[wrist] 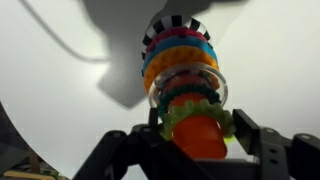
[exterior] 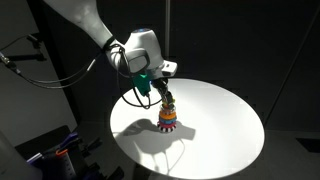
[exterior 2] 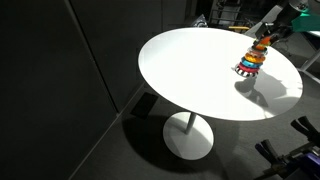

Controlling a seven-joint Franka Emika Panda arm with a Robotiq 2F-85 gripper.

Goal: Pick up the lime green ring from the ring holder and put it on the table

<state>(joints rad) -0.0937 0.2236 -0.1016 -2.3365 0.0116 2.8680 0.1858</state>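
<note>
Dark room, round white tabletop (exterior: 225,125): the ring holder (exterior: 168,122) stands on it, lime green ring (wrist: 176,122) threaded near its tip. The hand (exterior: 166,99) flanks that ring; pinching or not, I cannot tell. Lifting and placing remain.

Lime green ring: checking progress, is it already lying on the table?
No, the lime green ring sits on the ring holder, inside the gripper.
</note>
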